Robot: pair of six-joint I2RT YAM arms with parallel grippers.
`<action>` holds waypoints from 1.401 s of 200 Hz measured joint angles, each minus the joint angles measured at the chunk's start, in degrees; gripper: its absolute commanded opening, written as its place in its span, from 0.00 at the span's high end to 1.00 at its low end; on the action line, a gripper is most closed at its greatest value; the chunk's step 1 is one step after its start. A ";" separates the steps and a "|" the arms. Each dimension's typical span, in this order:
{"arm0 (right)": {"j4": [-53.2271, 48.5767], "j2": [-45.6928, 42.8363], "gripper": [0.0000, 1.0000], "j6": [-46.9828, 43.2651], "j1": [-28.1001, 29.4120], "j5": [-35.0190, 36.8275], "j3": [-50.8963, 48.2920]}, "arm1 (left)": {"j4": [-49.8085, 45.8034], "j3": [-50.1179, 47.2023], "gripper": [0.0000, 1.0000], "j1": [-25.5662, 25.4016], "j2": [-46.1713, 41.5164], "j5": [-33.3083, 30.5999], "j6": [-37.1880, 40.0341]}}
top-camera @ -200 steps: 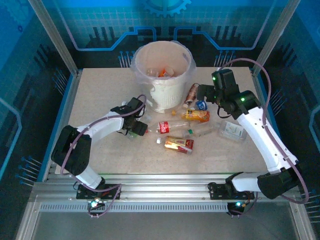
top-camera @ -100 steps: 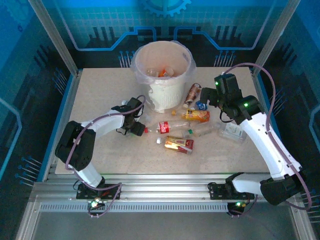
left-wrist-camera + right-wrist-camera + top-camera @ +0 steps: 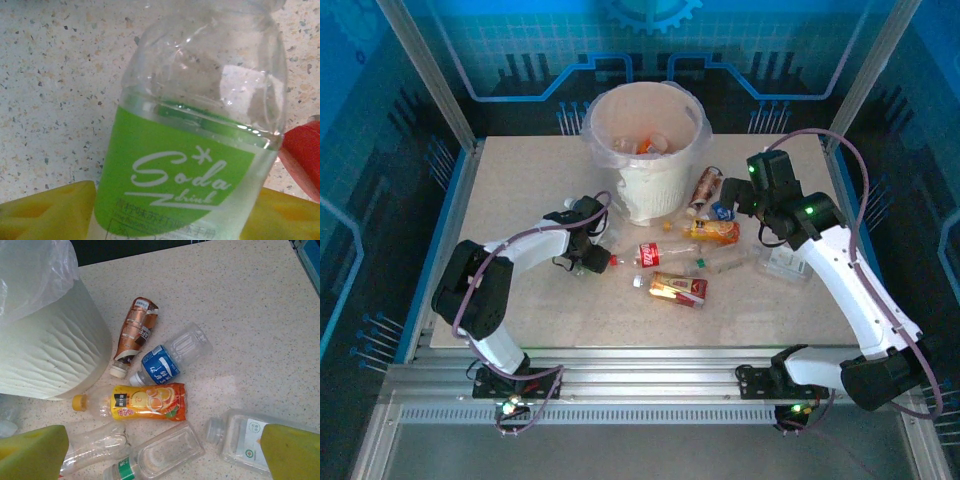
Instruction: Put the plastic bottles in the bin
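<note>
A clear bottle with a green "Soda" label [image 3: 190, 150] lies on the table between the yellow pads [image 3: 47, 210] of my left gripper [image 3: 588, 258]. The pads are still closing on both of its sides. My right gripper [image 3: 162, 457] hangs open above a cluster of bottles right of the bin [image 3: 645, 150]. In that cluster are a brown-label bottle [image 3: 134, 330], a blue-label one [image 3: 160, 365], an orange-label one [image 3: 147, 402] and a clear one with a green band [image 3: 155, 457]. A red-label bottle [image 3: 655, 253] and a red-and-yellow one [image 3: 678, 289] lie mid-table. Several bottles lie inside the bin.
The bin's ribbed white wall [image 3: 50, 350] and its loose bag stand close on the left of my right gripper. A flat clear bottle [image 3: 245, 440] lies by the right finger. A crushed clear bottle [image 3: 97, 445] lies by the left finger. Metal frame posts ring the table.
My left gripper's jaws have narrowed around the green-label bottle. The right arm shifted slightly right and nearer over the bottle cluster, its jaws staying wide.
</note>
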 measured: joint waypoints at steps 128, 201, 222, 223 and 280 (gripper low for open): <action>0.17 -1.40 0.00 0.87 -0.07 1.20 -1.49 | -1.57 -1.88 0.54 0.00 -5.77 3.56 -1.70; 0.22 -3.34 0.00 1.31 -0.13 1.53 -2.29 | -3.80 -2.27 0.61 0.00 -17.94 5.64 -5.20; 0.22 -3.63 0.00 1.29 -0.13 1.51 -2.47 | -4.61 -2.27 0.62 0.00 -21.46 5.31 -6.64; 0.22 -3.65 0.00 1.29 -0.13 1.53 -2.47 | -4.70 -2.27 0.62 0.00 -21.81 5.18 -6.67; 0.17 -5.35 0.00 1.27 -0.13 1.90 -2.78 | -7.04 0.07 0.62 0.42 -31.39 0.70 -10.75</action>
